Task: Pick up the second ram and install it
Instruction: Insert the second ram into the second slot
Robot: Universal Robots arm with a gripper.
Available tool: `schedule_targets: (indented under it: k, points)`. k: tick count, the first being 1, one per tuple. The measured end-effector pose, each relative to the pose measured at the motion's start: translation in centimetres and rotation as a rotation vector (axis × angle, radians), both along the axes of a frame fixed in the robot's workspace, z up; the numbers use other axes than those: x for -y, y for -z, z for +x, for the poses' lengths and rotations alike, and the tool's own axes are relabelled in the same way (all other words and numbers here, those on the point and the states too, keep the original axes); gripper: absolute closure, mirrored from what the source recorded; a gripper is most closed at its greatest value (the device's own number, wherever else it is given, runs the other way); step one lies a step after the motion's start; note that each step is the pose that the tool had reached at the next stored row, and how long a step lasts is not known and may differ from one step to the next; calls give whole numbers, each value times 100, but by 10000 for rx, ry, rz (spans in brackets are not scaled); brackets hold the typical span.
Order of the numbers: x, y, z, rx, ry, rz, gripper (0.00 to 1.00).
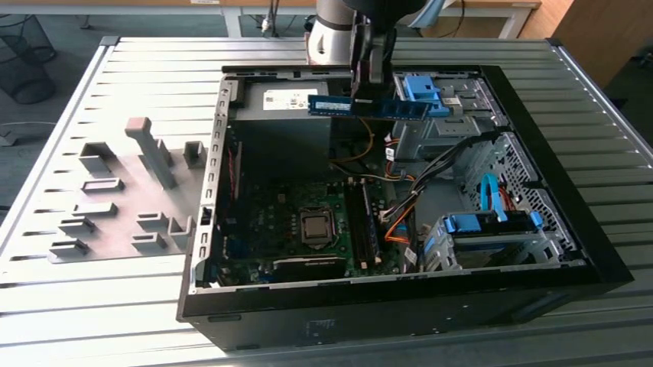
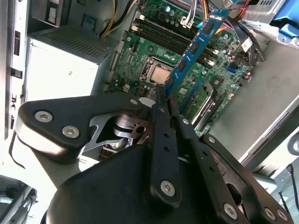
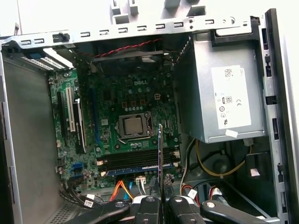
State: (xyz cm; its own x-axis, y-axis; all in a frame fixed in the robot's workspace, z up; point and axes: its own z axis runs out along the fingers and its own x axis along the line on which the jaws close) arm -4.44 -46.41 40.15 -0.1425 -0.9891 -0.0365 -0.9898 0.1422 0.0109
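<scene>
One stick, the second ram (image 1: 369,106), hangs pinched in the gripper (image 1: 368,92) over the open case beside the power supply. Mid-carry, I judge; seating needs alignment with the memory slots (image 1: 362,222).

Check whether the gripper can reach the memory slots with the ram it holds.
Probably yes: the gripper holds the second ram above the open case; the memory slots lie uncovered, with cables beside them, not across.

The arm (image 1: 335,34) is cut off at the exterior view's top edge, and in the second wrist view the near end of the ram stick (image 2: 194,49) is hidden between the fingers (image 2: 161,135) of the gripper (image 2: 165,95) (edge-on in the first wrist view, its faces cannot be seen).
</scene>
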Motion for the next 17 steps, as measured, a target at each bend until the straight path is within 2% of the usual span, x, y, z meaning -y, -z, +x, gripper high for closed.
schedule_targets:
  k: [17]
  points:
    - [0, 1, 0, 0, 583, 0, 86]
